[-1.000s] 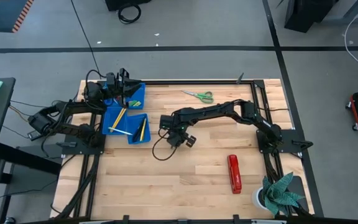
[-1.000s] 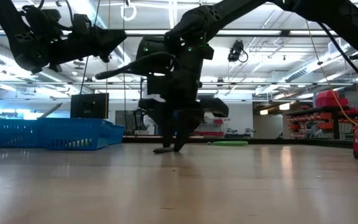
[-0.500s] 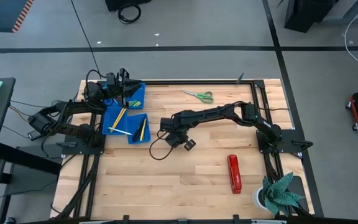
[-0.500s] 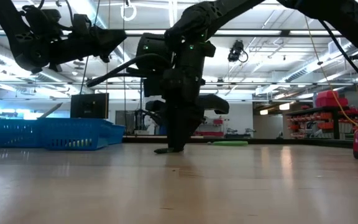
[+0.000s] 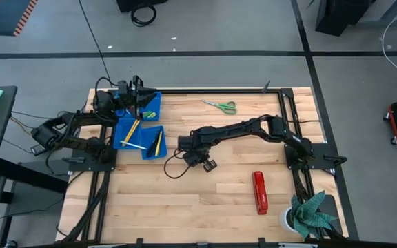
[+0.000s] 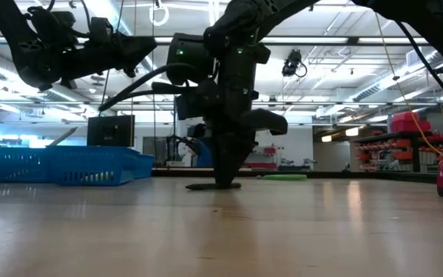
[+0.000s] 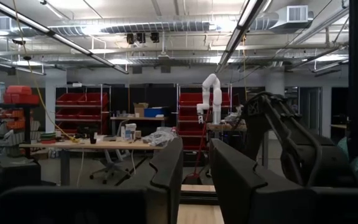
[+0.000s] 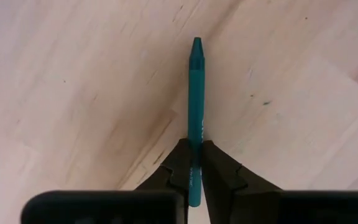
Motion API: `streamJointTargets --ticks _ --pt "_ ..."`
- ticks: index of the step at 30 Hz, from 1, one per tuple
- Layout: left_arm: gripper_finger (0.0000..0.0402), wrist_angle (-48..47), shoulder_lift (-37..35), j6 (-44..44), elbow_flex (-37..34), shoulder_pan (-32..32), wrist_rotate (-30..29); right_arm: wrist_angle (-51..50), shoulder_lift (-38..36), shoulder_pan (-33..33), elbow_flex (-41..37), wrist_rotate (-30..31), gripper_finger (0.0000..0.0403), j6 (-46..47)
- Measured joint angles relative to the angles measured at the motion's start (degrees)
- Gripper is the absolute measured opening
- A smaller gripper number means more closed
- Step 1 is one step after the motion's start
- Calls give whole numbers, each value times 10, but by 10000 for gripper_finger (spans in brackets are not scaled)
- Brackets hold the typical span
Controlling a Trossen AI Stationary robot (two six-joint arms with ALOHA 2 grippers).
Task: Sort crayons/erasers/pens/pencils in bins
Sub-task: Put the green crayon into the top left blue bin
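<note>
A teal-green crayon lies along the wooden table, pointing away from my right gripper, which is shut on its back end. In the low view this gripper points straight down near the table's middle, and the crayon shows as a dark strip flat on the boards. The blue bins sit at the table's left far corner, with yellow pencils lying in them. My left gripper hovers above those bins, open and holding nothing. My right gripper pinches the crayon's rear end between its two fingers, coming from above and pointing down. The fingers stand crosswise to the crayon. The crayon stretches out from between them, low on the table; its tip is free.
Green-handled scissors lie near the far edge. A red stapler sits toward the near right, with a potted plant at the near right corner. A black cable loops in the air beside my right gripper.
My right gripper has shifted a little toward the table's near edge while staying down at the table surface, and its wrist has turned somewhat. The crayon now shows flat on the boards under it. My left arm has kept still.
</note>
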Motion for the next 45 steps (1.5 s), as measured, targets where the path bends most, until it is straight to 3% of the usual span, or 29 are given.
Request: streamJointTargets --ticks 10,21,23,29,32,34,38,45 --pt "83 0 0 1 0 0 0 -65 7 7 90 -26 30 42" --pt "87 0 0 12 0 0 7 -187 5 8 174 3 29 106" --pt "85 10 0 48 0 0 36 -214 4 8 194 15 29 115" --pt "83 18 0 151 0 0 220 -262 3 8 254 51 30 122" --pt "86 17 0 156 -1 0 240 -281 3 7 297 73 30 132" --pt "88 16 0 177 -3 2 240 -284 3 8 329 92 30 136" --pt "86 15 0 224 -20 8 241 -226 -49 15 309 132 30 127" --pt "92 14 0 238 -27 3 239 -108 -111 15 308 143 30 102"
